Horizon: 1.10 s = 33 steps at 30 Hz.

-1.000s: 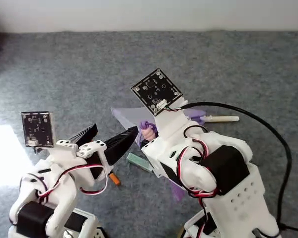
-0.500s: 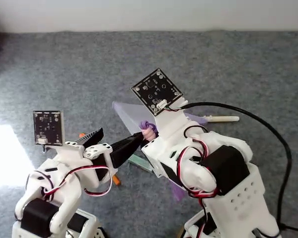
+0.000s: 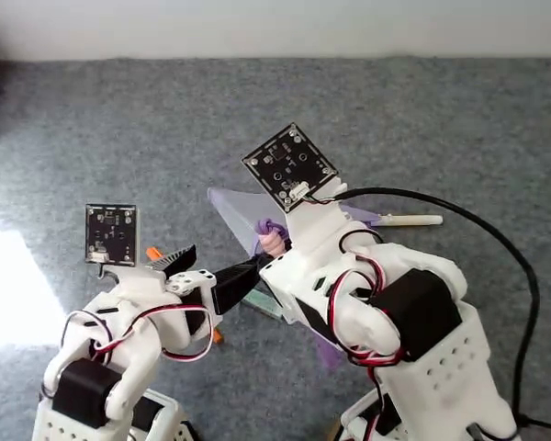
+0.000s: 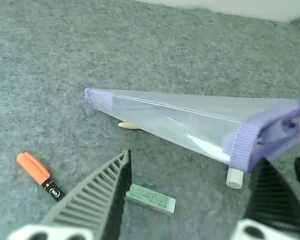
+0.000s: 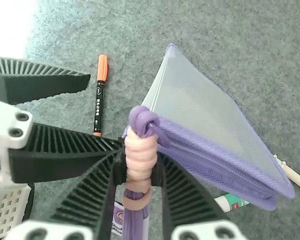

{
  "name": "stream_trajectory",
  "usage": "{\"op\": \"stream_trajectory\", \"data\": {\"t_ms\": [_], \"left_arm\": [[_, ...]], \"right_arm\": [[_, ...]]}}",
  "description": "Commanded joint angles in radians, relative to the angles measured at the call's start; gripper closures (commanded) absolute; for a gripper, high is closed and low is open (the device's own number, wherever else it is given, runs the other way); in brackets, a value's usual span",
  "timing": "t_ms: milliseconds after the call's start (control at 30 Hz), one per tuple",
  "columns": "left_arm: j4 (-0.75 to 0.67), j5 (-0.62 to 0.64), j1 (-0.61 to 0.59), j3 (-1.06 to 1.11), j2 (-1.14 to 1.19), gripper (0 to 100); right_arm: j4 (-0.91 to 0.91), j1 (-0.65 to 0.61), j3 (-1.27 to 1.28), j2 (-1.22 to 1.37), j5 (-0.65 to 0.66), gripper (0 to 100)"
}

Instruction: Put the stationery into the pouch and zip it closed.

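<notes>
Pouch (image 3: 241, 212): clear mesh-plastic body, purple fabric trim, just left of centre in the high view, hanging by one end from the right arm. Right gripper (image 5: 138, 170) is clamped on the zipper pull (image 5: 139, 149), a pink bead on a knotted purple cord. That end is raised and the far corner slopes down toward the table (image 3: 119, 129); contact there cannot be confirmed. Left gripper (image 4: 194, 162) has its fingers spread wide, with the raised purple end by the right finger, not between the two, and neither touching it. Loose on the table: orange marker (image 4: 37, 172), green eraser (image 4: 151, 198) and white pen (image 3: 409, 220) at right of centre. Handling judgement: the pouch is light and limp, and the walls will fold and swing rather than hold shape. The plastic looks slick, so pinch the fabric trim or end tab, not the clear panel. The pull is small and the cord soft, so expect twist under load. Marker and pen are rigid and round and likely to roll; take them mid-barrel. The eraser is flat-sided; take it across its short faces.
</notes>
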Motion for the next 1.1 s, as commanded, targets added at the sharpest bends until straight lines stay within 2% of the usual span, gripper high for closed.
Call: {"op": "stream_trajectory", "data": {"t_ms": [0,400,600,767,1067], "left_arm": [[-0.057,-0.015,-0.006,0.021,0.006,64],[-0.064,-0.012,-0.008,-0.024,0.005,64],[-0.064,-0.014,-0.008,-0.056,0.003,72],[-0.064,-0.014,-0.006,-0.114,0.005,73],[-0.124,-0.015,0.002,-0.053,0.006,73]], "right_arm": [[-0.021,-0.007,-0.011,-0.024,0.005,99.1],[0.016,-0.008,-0.011,-0.025,0.005,99.1],[0.018,-0.008,-0.009,-0.025,0.006,99.1],[0.018,-0.008,-0.008,-0.025,0.006,99.1],[0.016,-0.008,-0.006,-0.021,0.006,99.1]]}}
